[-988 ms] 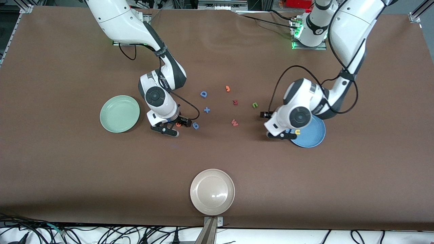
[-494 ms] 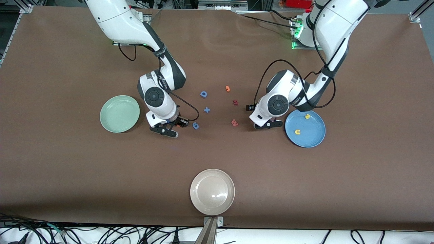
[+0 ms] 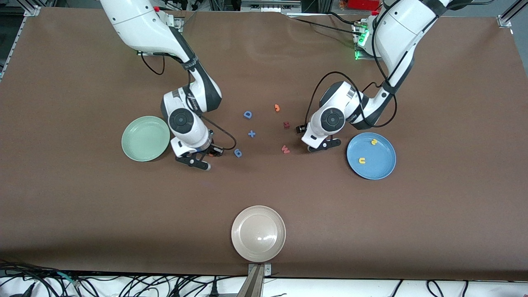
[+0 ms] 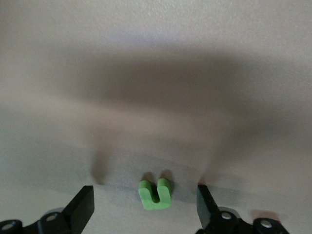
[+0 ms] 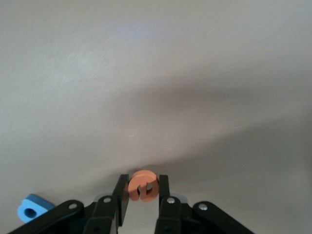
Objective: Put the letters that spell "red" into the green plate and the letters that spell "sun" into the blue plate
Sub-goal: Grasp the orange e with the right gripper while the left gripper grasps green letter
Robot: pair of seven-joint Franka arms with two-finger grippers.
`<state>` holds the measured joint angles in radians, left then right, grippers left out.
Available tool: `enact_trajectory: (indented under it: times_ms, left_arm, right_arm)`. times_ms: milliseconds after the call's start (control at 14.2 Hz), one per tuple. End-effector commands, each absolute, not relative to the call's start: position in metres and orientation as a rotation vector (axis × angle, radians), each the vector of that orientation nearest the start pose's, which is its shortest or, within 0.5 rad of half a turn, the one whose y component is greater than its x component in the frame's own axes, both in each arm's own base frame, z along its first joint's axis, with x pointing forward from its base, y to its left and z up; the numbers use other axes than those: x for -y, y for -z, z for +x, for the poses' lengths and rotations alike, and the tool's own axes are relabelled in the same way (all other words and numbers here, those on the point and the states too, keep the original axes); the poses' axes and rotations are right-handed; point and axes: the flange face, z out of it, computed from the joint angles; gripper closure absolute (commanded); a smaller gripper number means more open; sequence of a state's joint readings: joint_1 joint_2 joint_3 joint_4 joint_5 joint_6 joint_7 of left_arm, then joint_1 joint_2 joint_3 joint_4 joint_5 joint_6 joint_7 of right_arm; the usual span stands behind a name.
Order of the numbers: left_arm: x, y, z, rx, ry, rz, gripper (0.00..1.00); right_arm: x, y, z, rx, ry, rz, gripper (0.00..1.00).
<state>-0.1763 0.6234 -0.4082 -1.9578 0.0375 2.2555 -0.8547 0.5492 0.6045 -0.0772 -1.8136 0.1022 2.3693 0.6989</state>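
- Near the middle of the brown desk [image 3: 82, 198], the right gripper [image 5: 141, 195] sits low between the green plate [image 3: 145, 138] and a blue "6"-like piece [image 3: 238, 153], its two fingers pinching the orange "e" [image 5: 142, 185] from both sides
- The green plate has no letters in it
- Toward the left arm's end, the left gripper [image 4: 145, 207] hangs low with its fingers spread wide on either side of the green "n" [image 4: 155, 193], which lies flat on the desk, touched by neither finger
- The blue plate [image 3: 381, 165], just beside that gripper, holds the yellow "u" [image 3: 362, 160] and the yellow "s" [image 3: 373, 142]
- A beige plate [image 3: 258, 233] rests at the desk edge nearest the front camera
- Between the grippers lie a blue "D" [image 3: 247, 114], a blue plus sign [image 3: 251, 133], an orange "3"-like piece [image 3: 277, 107] and two dark red letters [image 3: 285, 149]
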Motion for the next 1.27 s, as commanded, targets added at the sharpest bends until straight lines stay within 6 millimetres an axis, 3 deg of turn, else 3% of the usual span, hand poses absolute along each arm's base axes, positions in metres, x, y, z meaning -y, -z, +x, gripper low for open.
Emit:
enact_trajectory:
  times_ms: [0,141,353,494,635,847,988,1200]
  left_arm:
    - [0.322,-0.163,0.486,0.452,-0.498,-3.041,0.15]
    - [0.324,-0.158,0.486,0.471,-0.494,-3.044,0.20]
    - [0.323,-0.159,0.486,0.492,-0.491,-3.040,0.39]
    - [0.323,-0.159,0.486,0.492,-0.491,-3.040,0.59]
    - [0.323,-0.160,0.487,0.496,-0.490,-3.040,0.64]
    - [0.323,-0.160,0.487,0.495,-0.487,-3.041,0.65]
    - [0.323,-0.164,0.489,0.494,-0.483,-3.041,0.75]
    - [0.322,-0.171,0.493,0.496,-0.470,-3.046,0.88]
  right_arm:
    - [-0.257,-0.260,0.580,-0.359,-0.194,-3.162,0.96]
    - [-0.222,-0.288,0.580,-0.294,-0.303,-3.191,0.96]
    - [-0.161,-0.320,0.578,-0.235,-0.451,-3.198,0.96]
    - [-0.107,-0.327,0.579,-0.130,-0.490,-3.182,0.95]
    - [-0.059,-0.318,0.577,-0.043,-0.509,-3.164,0.95]
    - [-0.017,-0.265,0.556,0.017,-0.414,-3.176,0.95]
    - [-0.003,-0.233,0.543,0.037,-0.345,-3.197,0.95]
    - [0.002,-0.208,0.536,0.017,-0.387,-3.166,0.95]
